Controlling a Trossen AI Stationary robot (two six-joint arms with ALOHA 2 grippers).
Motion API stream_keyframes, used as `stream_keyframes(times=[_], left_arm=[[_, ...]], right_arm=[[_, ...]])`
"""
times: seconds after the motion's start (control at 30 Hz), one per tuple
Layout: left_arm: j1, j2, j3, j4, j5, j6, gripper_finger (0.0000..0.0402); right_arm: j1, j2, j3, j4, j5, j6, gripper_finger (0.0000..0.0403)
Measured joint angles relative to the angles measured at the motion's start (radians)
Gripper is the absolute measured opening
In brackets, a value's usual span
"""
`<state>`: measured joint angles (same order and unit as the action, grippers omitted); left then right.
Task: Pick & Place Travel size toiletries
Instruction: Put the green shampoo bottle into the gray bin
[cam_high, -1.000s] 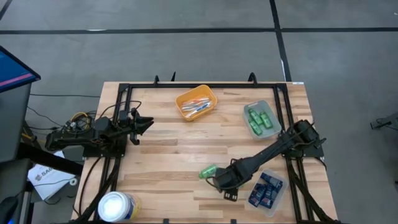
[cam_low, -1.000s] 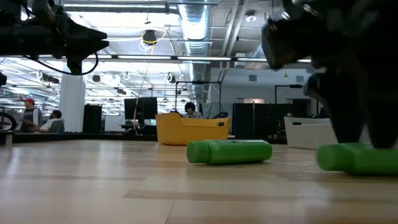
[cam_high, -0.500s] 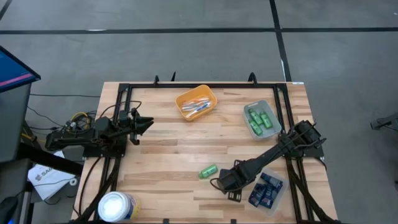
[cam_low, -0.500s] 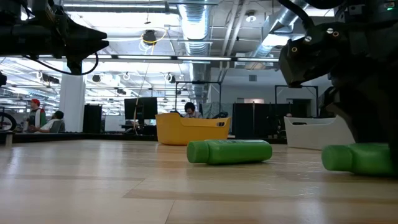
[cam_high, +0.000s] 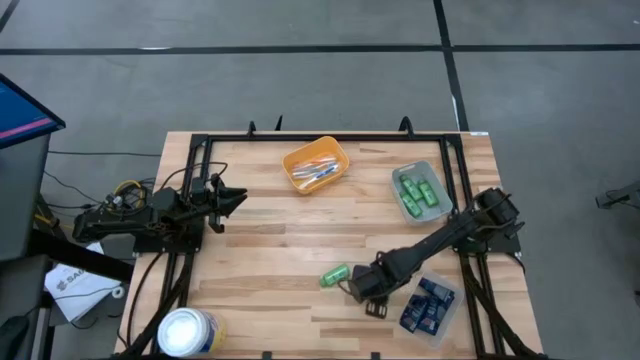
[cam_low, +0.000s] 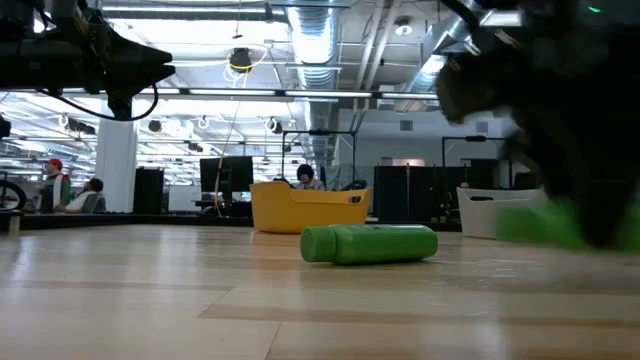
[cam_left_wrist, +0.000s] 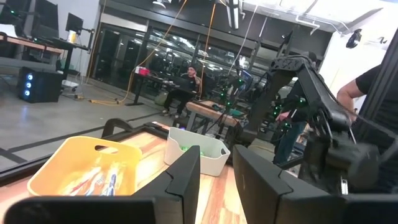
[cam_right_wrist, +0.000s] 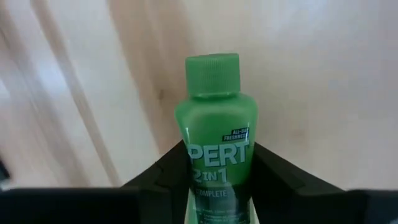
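My right gripper (cam_high: 364, 286) hangs over the near right part of the table, shut on a small bright green bottle (cam_right_wrist: 214, 118). That bottle shows as a green blur (cam_low: 556, 222) in the low view, and the gripper hides it from above. A second green bottle (cam_high: 335, 274) lies on its side on the wood just left of the gripper (cam_low: 368, 243). My left gripper (cam_high: 236, 200) waits open above the table's left side, touching nothing (cam_left_wrist: 215, 180). My right gripper pinches the green bottle by its labelled body (cam_right_wrist: 216, 154), one finger (cam_right_wrist: 169, 167) on each flank. The capped end (cam_right_wrist: 212, 73) sticks out ahead of the fingertips. The fingers come nearly straight down from above. The bottle is lifted clear of the table.
An orange tray (cam_high: 338, 160) of thin sticks stands at the far middle. A grey tray (cam_high: 397, 178) of green bottles sits at the far right, and a clear tray (cam_high: 444, 322) of navy packets at the near right. A white tub (cam_high: 188, 332) stands at the near left corner.
My right gripper has closed on a green bottle. The green bottle it holds went up with it, from resting on the wood to hanging clear. The other green bottle has stayed where it lay.
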<state>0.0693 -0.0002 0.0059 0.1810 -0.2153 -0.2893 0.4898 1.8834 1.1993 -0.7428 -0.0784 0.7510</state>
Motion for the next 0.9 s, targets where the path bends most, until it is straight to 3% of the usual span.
stream_keyframes(times=[0.27, 0.6, 0.73, 0.9], left_arm=[[0.000, 0.000, 0.000, 0.000, -0.003, 0.000, 0.0092], [0.000, 0.000, 0.000, 0.000, -0.002, 0.000, 0.0092], [0.000, 0.000, 0.000, 0.000, -0.002, 0.000, 0.0092], [0.000, 0.000, 0.000, 0.000, -0.001, 0.000, 0.0092]], right_arm=[[-0.124, -0.193, 0.004, -0.153, 0.202, -0.001, 0.0119], [-0.457, -0.383, 0.005, -0.486, 0.431, 0.051, 0.0123], [-0.585, -0.387, 0.005, -0.582, 0.474, 0.058, 0.0126], [-0.725, -0.387, -0.072, -0.574, 0.472, 0.044, 0.0126]])
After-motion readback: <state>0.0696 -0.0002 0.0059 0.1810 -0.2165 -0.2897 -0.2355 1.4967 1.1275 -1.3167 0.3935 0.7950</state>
